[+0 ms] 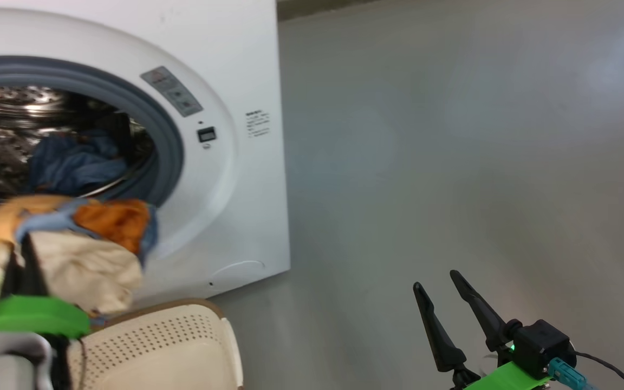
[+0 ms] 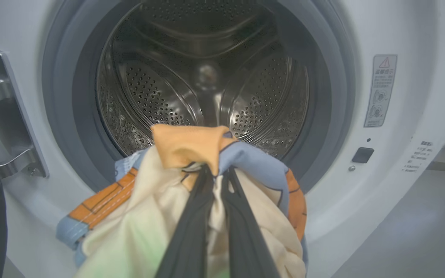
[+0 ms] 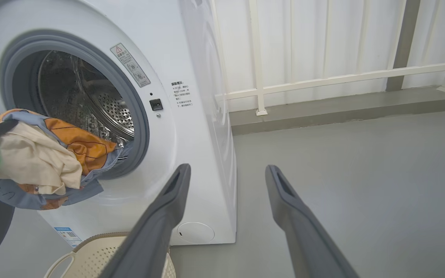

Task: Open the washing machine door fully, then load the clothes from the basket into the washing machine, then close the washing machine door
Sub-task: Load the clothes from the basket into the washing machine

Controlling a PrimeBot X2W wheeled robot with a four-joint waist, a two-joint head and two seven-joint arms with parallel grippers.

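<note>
Washing machine [image 1: 247, 179] stands open. Head view: blue fabric [image 1: 73, 162] in the drum [image 2: 207, 77], basket [image 1: 171, 346] below. Left gripper [image 2: 216, 170] clamped on cream-and-orange clothes [image 2: 137, 231] at the drum mouth. Right gripper [image 1: 436, 280] fingers apart, holding nothing. Right wrist view: white railing [image 3: 323, 77].

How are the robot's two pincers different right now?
1. The left pincer is shut on a cream garment; the right pincer is open and holds nothing.
2. The left pincer is in front of the washer's round opening; the right pincer is off to the side, over the grey floor.

Same: both have two long dark fingers.
</note>
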